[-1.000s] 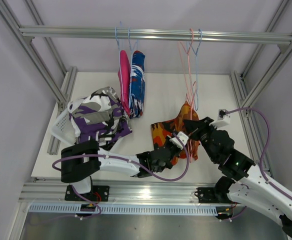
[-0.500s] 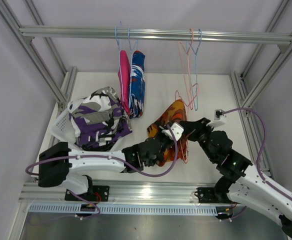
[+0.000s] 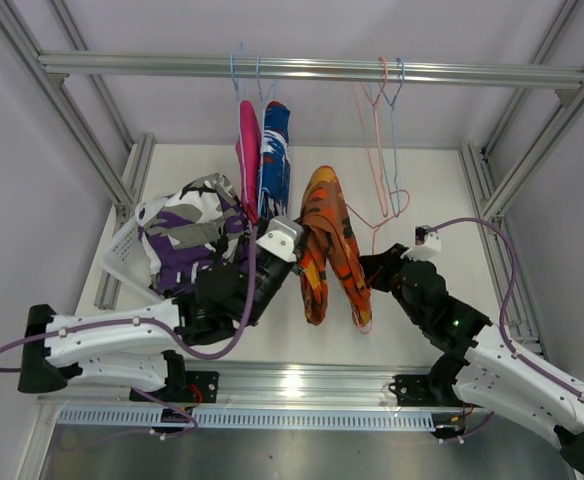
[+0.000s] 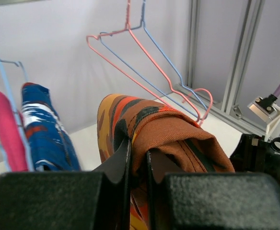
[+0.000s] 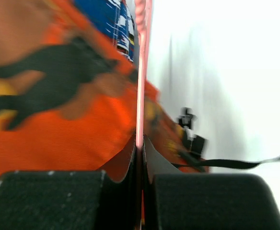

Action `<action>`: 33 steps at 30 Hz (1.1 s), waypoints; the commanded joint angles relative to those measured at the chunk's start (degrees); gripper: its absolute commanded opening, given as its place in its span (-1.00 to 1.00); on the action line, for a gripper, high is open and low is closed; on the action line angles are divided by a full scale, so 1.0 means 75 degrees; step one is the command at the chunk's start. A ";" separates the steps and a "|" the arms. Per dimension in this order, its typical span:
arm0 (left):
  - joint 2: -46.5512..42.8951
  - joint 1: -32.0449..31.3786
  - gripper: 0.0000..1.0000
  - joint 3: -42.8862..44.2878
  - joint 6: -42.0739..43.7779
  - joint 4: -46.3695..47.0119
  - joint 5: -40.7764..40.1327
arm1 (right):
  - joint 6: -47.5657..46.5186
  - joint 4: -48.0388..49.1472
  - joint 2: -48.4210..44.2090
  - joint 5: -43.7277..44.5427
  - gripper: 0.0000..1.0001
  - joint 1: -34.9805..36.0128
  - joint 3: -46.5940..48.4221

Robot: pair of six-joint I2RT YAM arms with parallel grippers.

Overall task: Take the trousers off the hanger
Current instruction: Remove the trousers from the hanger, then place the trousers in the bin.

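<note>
Orange trousers [image 4: 178, 139] fill left jaws; wrist view alone reveals right jaws pinching pink hanger [image 5: 140, 72].

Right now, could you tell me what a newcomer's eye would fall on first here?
The orange and black patterned cloth trousers, held aloft mid-table, pinched by the left gripper while the right gripper clamps a thin pink wire hanger. Behind, plain pink trousers and blue-white-red patterned trousers hang from the metal rail.
</note>
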 commanded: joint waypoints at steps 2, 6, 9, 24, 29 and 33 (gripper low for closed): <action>-0.1085 -0.0017 -0.99 0.0786 0.0297 0.0203 -0.0285 | -0.0139 0.0192 0.0086 0.0028 -1.00 -0.0044 0.0024; -0.1836 -0.0017 -0.99 0.0892 0.0390 -0.0102 -0.0426 | -0.0209 0.0227 0.0191 -0.0019 -1.00 -0.0056 0.0012; -0.2304 -0.0017 -0.99 0.1138 0.0484 -0.0407 -0.0579 | -0.0232 0.0227 0.0273 -0.0042 -1.00 -0.0080 0.0001; -0.3606 0.0111 -0.99 0.1244 0.2617 0.1069 -0.2195 | -0.0291 0.0356 0.0625 -0.0078 -1.00 -0.0162 -0.0082; -0.4215 0.0194 -0.99 0.1045 0.2992 0.1420 -0.2406 | -0.0291 0.0415 0.0777 -0.0101 -1.00 -0.0162 -0.0105; -0.4544 0.0439 -0.99 0.0870 0.3109 0.1468 -0.2594 | -0.0268 0.0485 0.0859 -0.0148 -1.00 -0.0185 -0.0105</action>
